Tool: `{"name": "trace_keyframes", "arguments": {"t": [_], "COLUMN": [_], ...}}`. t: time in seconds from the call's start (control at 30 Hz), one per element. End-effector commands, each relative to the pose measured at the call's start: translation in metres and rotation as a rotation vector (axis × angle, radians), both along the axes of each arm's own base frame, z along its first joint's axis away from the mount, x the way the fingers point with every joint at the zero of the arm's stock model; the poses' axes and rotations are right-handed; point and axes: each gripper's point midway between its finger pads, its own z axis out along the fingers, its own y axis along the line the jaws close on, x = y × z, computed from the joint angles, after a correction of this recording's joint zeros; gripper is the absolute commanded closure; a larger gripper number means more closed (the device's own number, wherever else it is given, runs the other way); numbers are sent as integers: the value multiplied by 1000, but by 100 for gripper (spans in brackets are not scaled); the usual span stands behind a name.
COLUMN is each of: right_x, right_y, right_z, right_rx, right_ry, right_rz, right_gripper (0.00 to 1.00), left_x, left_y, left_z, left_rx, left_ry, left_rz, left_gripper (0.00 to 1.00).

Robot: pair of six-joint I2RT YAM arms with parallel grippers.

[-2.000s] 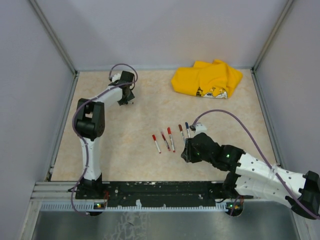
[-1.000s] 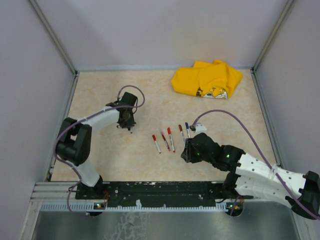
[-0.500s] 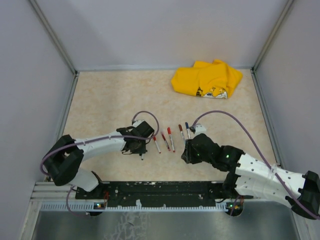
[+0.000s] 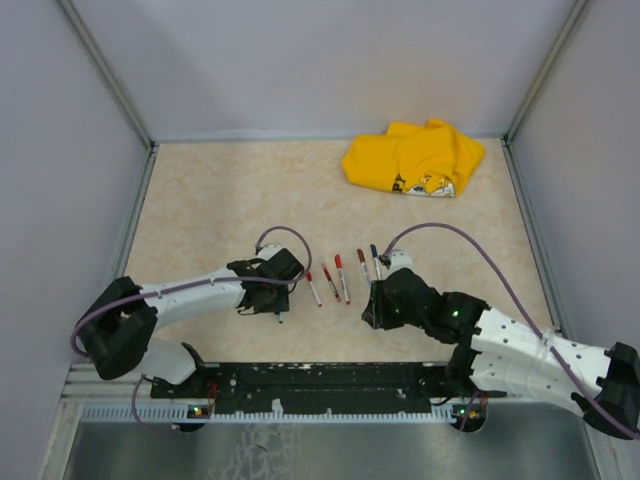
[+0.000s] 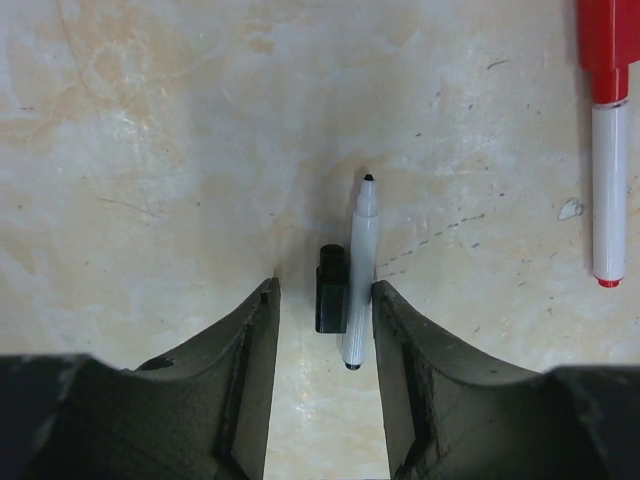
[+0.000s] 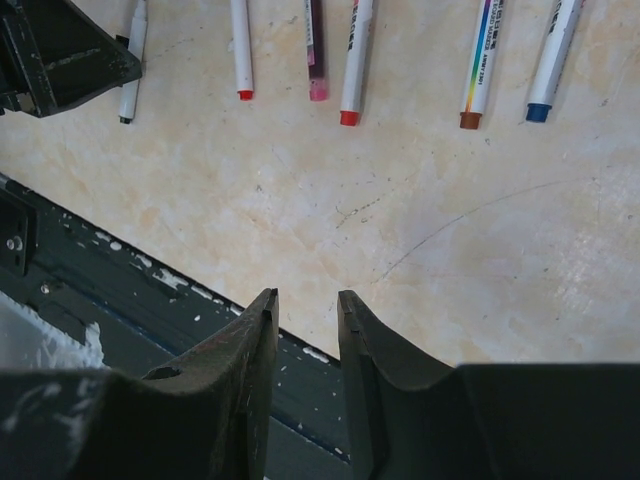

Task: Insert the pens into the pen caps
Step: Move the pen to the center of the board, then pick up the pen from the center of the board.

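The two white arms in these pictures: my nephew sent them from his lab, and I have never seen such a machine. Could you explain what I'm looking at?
They are two robot arms bolted at the near edge of a table, each ending in a two-finger gripper. The wide picture comes from a fixed camera above and behind them. The other two come from small cameras on the wrists, so each shows its own dark fingers at the bottom. On the table lie a row of marker pens and, at the back, a crumpled yellow cloth. The left gripper is open, with a loose black cap and an uncapped pen lying side by side on the table between its fingers. The right gripper is open and holds nothing.
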Motion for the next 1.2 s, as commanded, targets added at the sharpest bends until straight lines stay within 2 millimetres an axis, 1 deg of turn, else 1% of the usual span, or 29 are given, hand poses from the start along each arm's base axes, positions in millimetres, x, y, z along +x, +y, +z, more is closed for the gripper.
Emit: {"name": "trace_keyframes", "arguments": {"t": [0.0,0.2,0.3,0.4,0.47,0.53,0.77,0.93,1.17], "right_x": [1,0,0,0,0,0,-3,-3,-2], "right_y": [6,7,7,8,8,7,4,2,6], "right_z": [8,5,3,4,2,2,0,1,2], "right_rx": [50,51,51,55,50,49,41,40,44], "right_ry": [-16,-9,-8,-7,-3,-2,4,3,2], "right_rz": [0,1,-1,2,2,3,-1,-3,3], "right_gripper": [69,69,69,69,69,69,69,69,69], "left_x": [-3,1,2,1,0,0,-1,-2,-4], "left_y": [2,-22,-26,-23,-25,-27,-25,-24,-26], "left_z": [12,44,49,42,37,32,14,9,3], "left_rx": [-21,-98,-87,-61,-67,-71,-28,-16,-17], "left_ry": [-19,-83,-90,-75,-68,-61,-28,-18,-4], "left_rz": [-6,-80,-88,-81,-83,-89,-87,-88,-96], "left_gripper": [52,51,51,54,58,59,60,61,62]}}
